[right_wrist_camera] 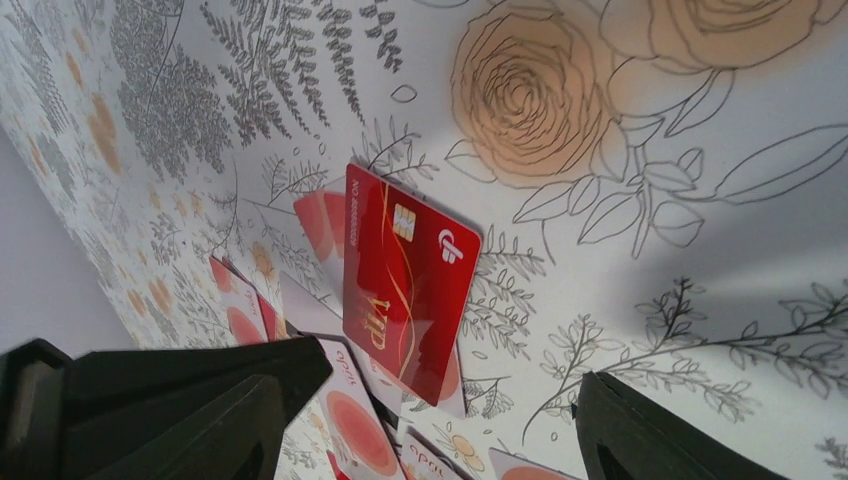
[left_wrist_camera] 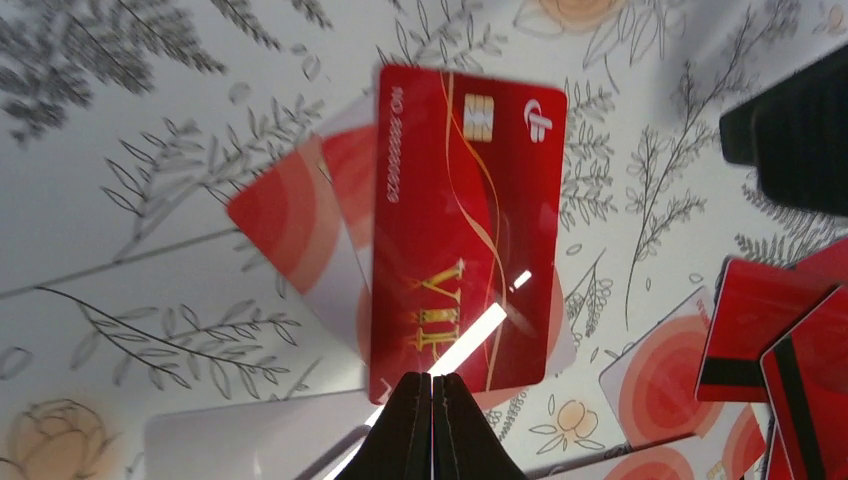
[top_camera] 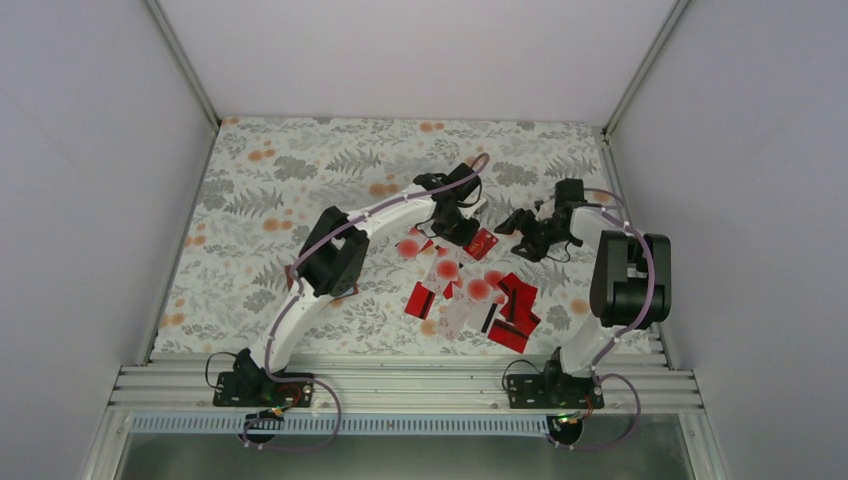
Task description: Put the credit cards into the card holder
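Several credit cards [top_camera: 478,292], red ones and white ones with red blotches, lie scattered on the floral cloth. A red VIP card [left_wrist_camera: 465,225] rests face up across white cards [left_wrist_camera: 290,215]. My left gripper [left_wrist_camera: 432,385] is shut, its tips at that card's near edge, with nothing showing between them. From above, the left gripper [top_camera: 460,230] stands just left of the red VIP card [top_camera: 481,243]. My right gripper [right_wrist_camera: 440,420] is open and hovers close by, facing the same red VIP card [right_wrist_camera: 405,280]. The right gripper [top_camera: 522,230] holds nothing. The card holder is partly hidden under my left arm.
More red cards with dark stripes [left_wrist_camera: 770,340] lie at the right of the left wrist view. The floral cloth [top_camera: 300,170] covers the table. Grey walls close in the left, right and far sides.
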`<action>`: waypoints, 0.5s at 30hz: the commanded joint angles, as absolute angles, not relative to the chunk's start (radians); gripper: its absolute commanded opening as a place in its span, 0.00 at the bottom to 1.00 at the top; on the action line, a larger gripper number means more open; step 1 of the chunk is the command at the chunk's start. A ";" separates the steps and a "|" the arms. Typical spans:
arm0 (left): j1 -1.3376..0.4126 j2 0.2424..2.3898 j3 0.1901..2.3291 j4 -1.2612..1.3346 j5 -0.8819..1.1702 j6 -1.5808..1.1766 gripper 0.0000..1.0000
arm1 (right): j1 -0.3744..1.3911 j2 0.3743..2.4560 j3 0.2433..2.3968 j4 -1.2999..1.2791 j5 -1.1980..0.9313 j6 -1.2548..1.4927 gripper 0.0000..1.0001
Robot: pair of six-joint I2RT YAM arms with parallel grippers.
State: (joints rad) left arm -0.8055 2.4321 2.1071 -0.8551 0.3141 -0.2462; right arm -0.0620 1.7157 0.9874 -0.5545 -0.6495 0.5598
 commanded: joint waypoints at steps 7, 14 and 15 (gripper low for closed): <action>-0.822 2.425 2.137 -0.905 0.311 -0.232 0.03 | -0.089 1.747 0.997 -0.522 -0.717 0.549 0.74; -0.822 2.436 2.139 -0.909 0.292 -0.238 0.03 | -0.089 1.741 0.983 -0.529 -0.719 0.540 0.74; -0.822 2.439 2.139 -0.907 0.296 -0.238 0.03 | -0.090 1.741 0.983 -0.529 -0.720 0.539 0.74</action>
State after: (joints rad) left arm -0.8200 2.4321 2.1124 -0.8967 0.3027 -0.2436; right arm -0.0834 1.7412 0.9874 -0.5377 -0.7067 0.5533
